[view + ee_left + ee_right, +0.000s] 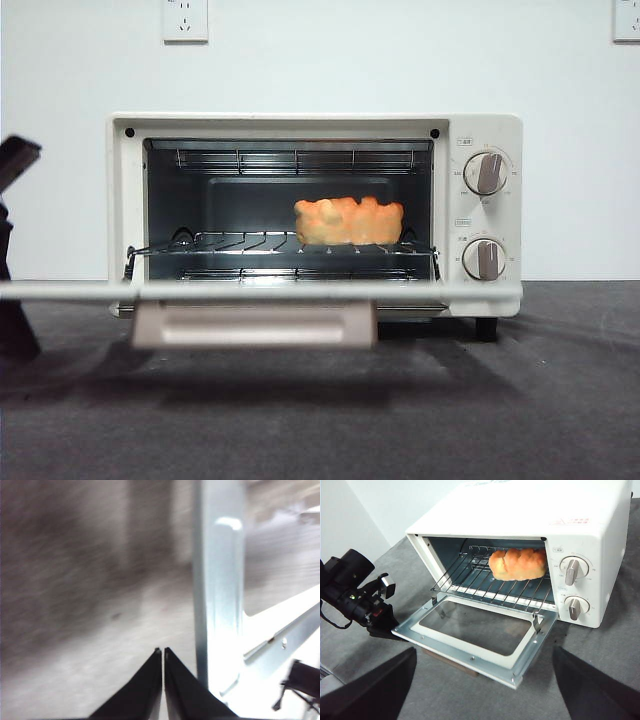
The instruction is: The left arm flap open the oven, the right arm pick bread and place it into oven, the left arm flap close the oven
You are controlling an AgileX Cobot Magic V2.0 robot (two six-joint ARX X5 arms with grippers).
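The bread [349,221] sits inside the oven [485,215], lying on the wire rack [250,243] toward the right side of the cavity, close to the wall next to the knobs. From above and to the right it shows as a golden, bumpy loaf resting lengthwise toward the far end of the rack.

The oven door [475,632] hangs fully open and lies flat, level with the oven floor, its beige handle [255,325] at the near edge just above the dark grey table [560,400]. The two knobs [486,173] sit one above the other on the right panel.

The left gripper [163,652] is at the door's left corner, low beside the metal frame, its two black jaws pressed together with nothing between them. The right gripper [485,680] hangs back, well apart from the oven on the near side, jaws spread wide and empty.

Two wall sockets [185,20] are mounted on the white wall behind.
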